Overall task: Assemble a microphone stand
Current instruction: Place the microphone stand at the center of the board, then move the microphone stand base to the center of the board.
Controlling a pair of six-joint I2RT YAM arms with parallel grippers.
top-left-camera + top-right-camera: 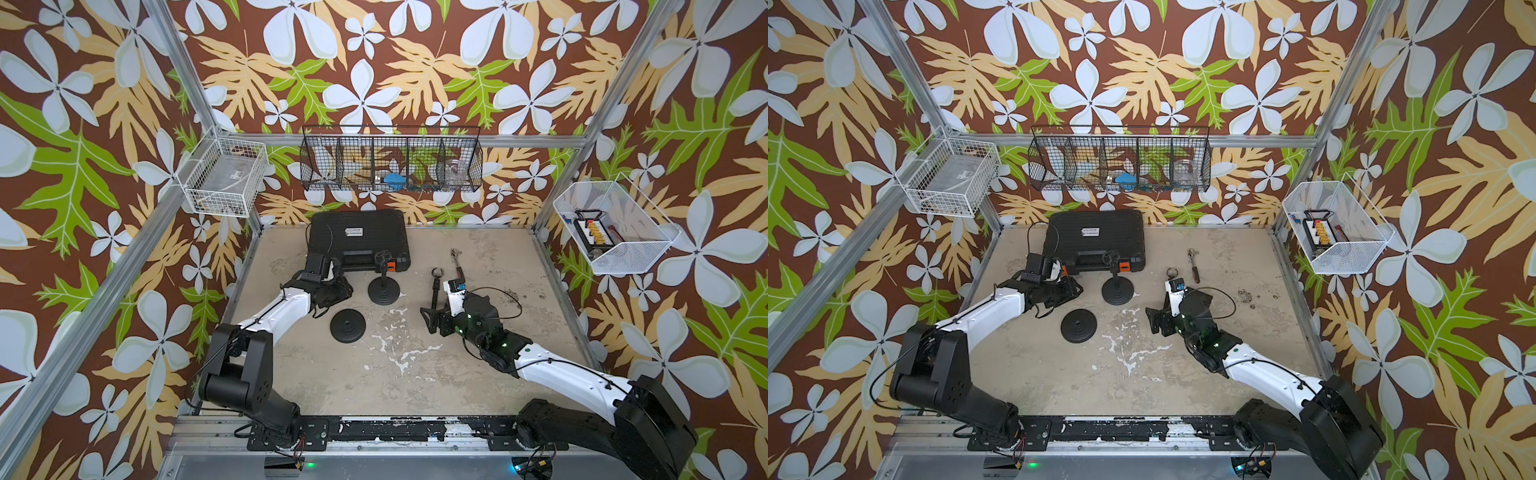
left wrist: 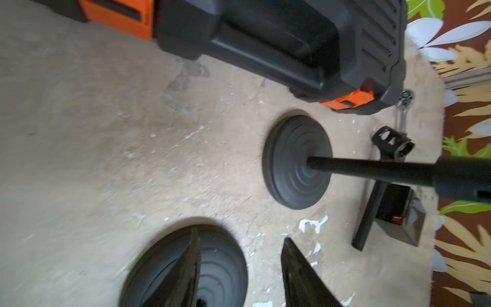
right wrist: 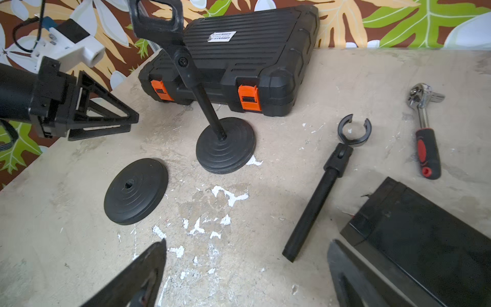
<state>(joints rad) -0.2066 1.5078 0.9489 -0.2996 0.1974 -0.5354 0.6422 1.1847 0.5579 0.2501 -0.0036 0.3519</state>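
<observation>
One microphone stand (image 1: 383, 289) stands upright, its pole screwed into a round black base (image 3: 225, 148) and a clip (image 3: 156, 21) on top. A second, loose base (image 1: 348, 326) (image 3: 135, 191) lies flat on the table. A loose pole with a ring clip (image 3: 316, 196) (image 1: 435, 291) lies to the right. My left gripper (image 2: 240, 235) (image 1: 347, 291) is open and empty, just left of the standing stand and above the loose base (image 2: 220, 265). My right gripper (image 3: 247, 243) (image 1: 432, 320) is wide open and empty, near the loose pole's lower end.
A black tool case (image 1: 357, 237) with orange latches (image 3: 248, 97) sits at the back, close behind the stand. A ratchet wrench (image 3: 425, 138) (image 1: 457, 266) lies right of the loose pole. A black box (image 3: 425, 239) rests beside my right gripper. Wire baskets hang on the walls.
</observation>
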